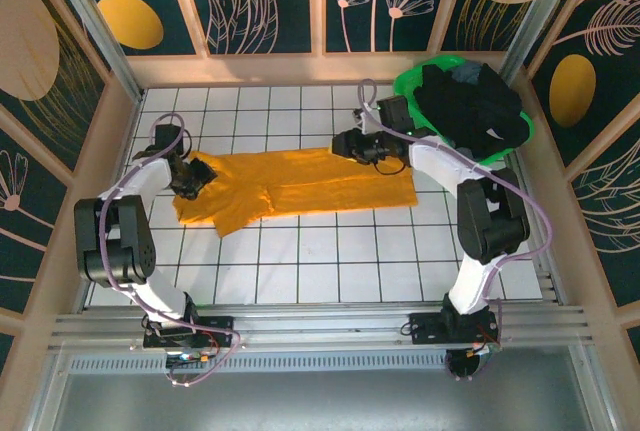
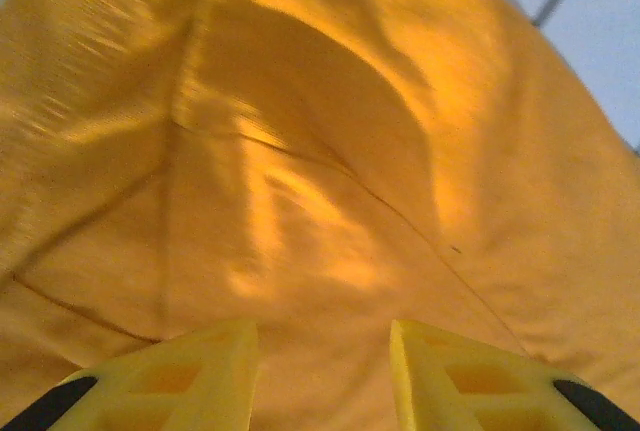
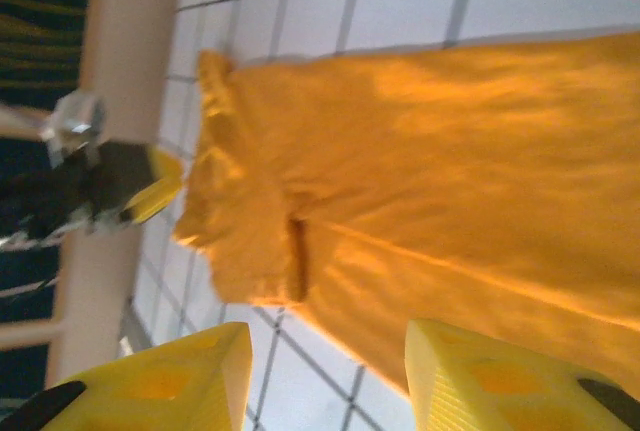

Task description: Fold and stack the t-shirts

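Plainly, both pairs of yellow fingers stand spread apart, clasping nothing. The left gripper [image 2: 322, 376] hangs close over the rumpled mustard-orange t-shirt [image 2: 330, 171], which has creases running across it in the left wrist view. The right gripper [image 3: 328, 371] is parted above the same cloth, near its edge at 6 o'clock in the right wrist view.

Seen from the top, the shirt lies folded lengthwise from 9 o'clock to well past the middle of the white gridded table [image 1: 350, 261]. The left gripper is at the shirt's 9 o'clock end and the right gripper at its 1 o'clock edge. The dark t-shirts [image 1: 470, 106] are heaped in the green basket [image 1: 412, 79] at the table's 1 o'clock corner.
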Robot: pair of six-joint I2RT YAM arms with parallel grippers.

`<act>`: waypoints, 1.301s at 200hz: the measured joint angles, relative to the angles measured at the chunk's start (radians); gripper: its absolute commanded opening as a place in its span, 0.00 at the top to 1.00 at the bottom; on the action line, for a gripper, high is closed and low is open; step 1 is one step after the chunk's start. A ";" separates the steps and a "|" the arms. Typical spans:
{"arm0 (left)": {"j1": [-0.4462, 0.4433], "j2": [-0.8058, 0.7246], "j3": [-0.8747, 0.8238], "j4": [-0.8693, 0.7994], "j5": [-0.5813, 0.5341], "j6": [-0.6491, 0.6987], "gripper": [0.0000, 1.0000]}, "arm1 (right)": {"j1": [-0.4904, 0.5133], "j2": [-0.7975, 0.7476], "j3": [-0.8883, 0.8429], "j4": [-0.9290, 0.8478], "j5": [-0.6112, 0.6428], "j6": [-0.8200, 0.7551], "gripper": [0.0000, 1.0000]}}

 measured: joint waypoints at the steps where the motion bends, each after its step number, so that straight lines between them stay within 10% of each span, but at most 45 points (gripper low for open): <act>1: 0.002 0.002 0.000 0.000 0.000 0.002 0.61 | 0.001 0.000 0.000 0.000 -0.002 0.000 0.54; 260: 0.042 0.002 -0.107 0.010 -0.008 0.054 0.60 | 0.030 0.060 0.038 0.004 -0.065 0.004 0.53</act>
